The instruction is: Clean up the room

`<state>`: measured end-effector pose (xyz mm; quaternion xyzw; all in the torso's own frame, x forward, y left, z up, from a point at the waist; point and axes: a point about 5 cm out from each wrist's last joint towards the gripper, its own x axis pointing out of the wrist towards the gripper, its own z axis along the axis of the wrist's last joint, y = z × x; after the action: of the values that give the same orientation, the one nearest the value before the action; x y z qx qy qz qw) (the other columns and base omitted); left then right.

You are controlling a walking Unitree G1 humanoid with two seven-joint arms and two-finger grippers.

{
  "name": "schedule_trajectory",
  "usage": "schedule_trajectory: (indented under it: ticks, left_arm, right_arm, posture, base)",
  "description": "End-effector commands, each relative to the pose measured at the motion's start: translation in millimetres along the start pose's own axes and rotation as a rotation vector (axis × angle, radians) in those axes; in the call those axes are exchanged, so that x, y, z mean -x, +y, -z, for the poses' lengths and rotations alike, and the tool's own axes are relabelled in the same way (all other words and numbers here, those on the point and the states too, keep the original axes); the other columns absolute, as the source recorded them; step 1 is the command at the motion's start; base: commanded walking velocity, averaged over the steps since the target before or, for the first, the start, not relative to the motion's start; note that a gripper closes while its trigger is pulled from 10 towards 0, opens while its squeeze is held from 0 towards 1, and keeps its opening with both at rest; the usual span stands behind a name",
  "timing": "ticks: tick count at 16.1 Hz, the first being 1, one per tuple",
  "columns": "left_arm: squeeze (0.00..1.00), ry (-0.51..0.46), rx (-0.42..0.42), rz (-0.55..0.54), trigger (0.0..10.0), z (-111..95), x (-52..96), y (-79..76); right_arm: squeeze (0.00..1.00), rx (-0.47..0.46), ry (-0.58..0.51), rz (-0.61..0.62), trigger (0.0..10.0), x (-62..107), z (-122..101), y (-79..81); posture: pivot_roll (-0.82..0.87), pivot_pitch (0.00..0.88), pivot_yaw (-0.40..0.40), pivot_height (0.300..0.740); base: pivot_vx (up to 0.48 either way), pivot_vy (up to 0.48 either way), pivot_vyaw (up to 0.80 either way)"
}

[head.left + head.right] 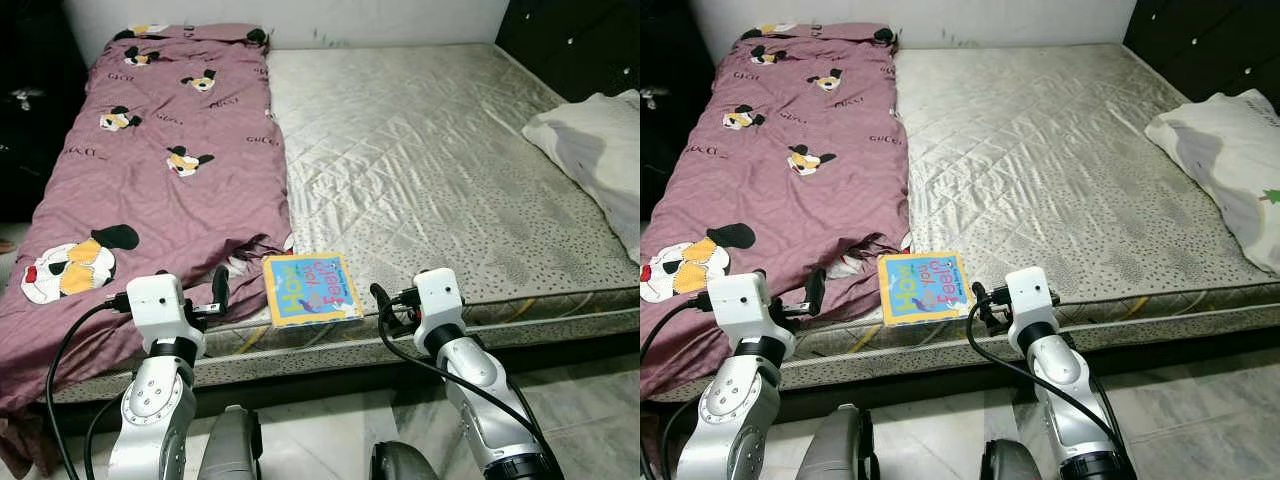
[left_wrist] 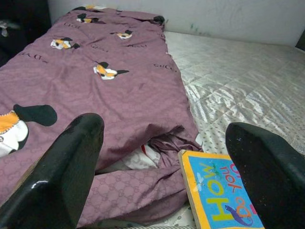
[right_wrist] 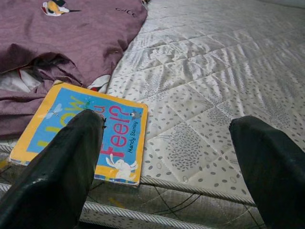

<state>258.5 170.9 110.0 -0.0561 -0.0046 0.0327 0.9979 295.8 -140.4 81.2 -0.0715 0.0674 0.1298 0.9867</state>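
Note:
A blue and yellow picture book (image 1: 311,289) lies flat near the front edge of the bare mattress (image 1: 440,170), beside the rumpled hem of a purple cartoon blanket (image 1: 160,160). My left gripper (image 1: 219,296) hovers open at the mattress edge just left of the book (image 2: 217,200), over the blanket hem. At the book's right edge my right gripper (image 1: 385,308) also stands open, with one finger (image 3: 62,167) in front of the book cover (image 3: 114,143). Neither holds anything.
A white pillow (image 1: 598,150) lies at the mattress's right edge. A dark headboard (image 1: 570,40) stands at the back right, dark furniture (image 1: 30,90) on the left. Tiled floor (image 1: 330,430) runs below the bed front.

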Motion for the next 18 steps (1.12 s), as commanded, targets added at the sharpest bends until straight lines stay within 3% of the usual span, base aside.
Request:
schedule_trajectory:
  ticks: [1,13,18]
  left_arm:
    - [0.0,-0.009,-0.005,0.015,10.0,-1.7,0.5,-1.8]
    - [0.0,-0.015,0.005,0.034,10.0,-2.4,-0.8,-5.0]
    - [0.0,0.0,0.028,0.035,10.0,-0.1,-0.2,-10.1]
  right_arm:
    - [0.0,-0.007,0.005,-0.002,10.0,0.0,0.9,-0.1]
    - [0.0,-0.009,0.002,-0.012,10.0,-1.4,-0.2,1.2]
    - [0.0,-0.007,0.003,-0.018,10.0,-1.4,1.2,2.0]
  posture:
    - [0.01,0.124,-0.015,0.645]
    - [0.01,0.144,-0.014,0.645]
    - [0.01,0.14,-0.013,0.645]
  base:
    - [0.24,0.0,0.0]
    - [0.393,0.0,0.0]
    - [0.0,0.0,0.0]
